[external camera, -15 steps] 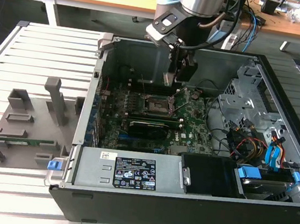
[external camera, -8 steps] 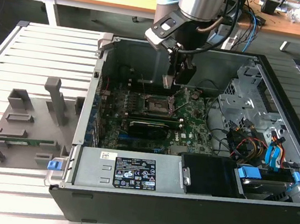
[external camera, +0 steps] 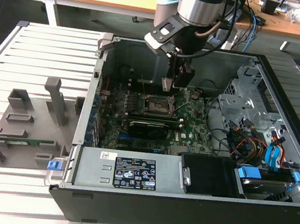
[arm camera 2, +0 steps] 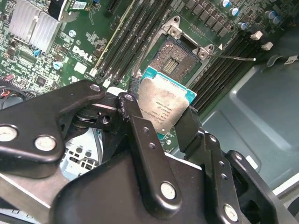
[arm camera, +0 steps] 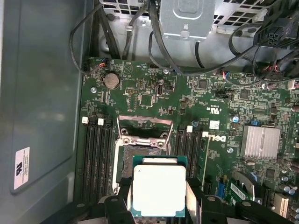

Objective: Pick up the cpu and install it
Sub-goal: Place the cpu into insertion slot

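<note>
the gripper [arm camera: 159, 205] has its jaws clamped on two opposite edges of the cpu [arm camera: 159, 186], whose silvery top shows in both wrist views. the chip hangs clear of the open socket [arm camera: 142, 144] on the green motherboard [arm camera: 154, 100], not seated. in the exterior view, the socket [external camera: 157, 105] lies just lower left of the gripper [external camera: 177, 83], near the frame's centre, inside the computer case [external camera: 127, 200].

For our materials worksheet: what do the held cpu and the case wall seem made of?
The cpu: brushed silvery metal lid, faintly smudged, on a teal-green board edge, probably laminate. The case wall: smooth grey sheet metal by its flat sheen, perhaps coated.
</note>
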Motion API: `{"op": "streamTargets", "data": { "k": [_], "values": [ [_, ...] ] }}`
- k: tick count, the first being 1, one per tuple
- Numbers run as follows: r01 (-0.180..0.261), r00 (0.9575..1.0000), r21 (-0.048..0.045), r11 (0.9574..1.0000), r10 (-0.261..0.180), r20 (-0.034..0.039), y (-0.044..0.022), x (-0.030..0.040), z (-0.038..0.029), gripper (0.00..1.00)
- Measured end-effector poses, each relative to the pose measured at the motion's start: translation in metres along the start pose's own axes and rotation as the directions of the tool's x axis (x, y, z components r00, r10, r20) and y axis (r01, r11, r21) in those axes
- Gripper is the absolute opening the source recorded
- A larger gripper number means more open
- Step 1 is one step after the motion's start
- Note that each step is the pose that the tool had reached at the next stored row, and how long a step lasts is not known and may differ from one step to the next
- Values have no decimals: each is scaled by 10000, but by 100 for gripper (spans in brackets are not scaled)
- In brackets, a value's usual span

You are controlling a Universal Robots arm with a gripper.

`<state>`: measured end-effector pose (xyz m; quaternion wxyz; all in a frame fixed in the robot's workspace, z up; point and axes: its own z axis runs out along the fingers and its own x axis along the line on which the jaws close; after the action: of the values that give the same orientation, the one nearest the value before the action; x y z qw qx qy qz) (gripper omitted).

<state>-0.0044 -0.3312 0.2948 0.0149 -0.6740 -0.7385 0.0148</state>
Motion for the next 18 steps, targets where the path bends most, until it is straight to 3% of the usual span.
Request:
{"op": "streamTargets", "data": {
  "k": [5,18],
  "values": [
    [-3,10000,0,10000,3,-1,-1,0,62,55],
    [-1,10000,0,10000,1,3,-7,1,120,55]
  ]
}}
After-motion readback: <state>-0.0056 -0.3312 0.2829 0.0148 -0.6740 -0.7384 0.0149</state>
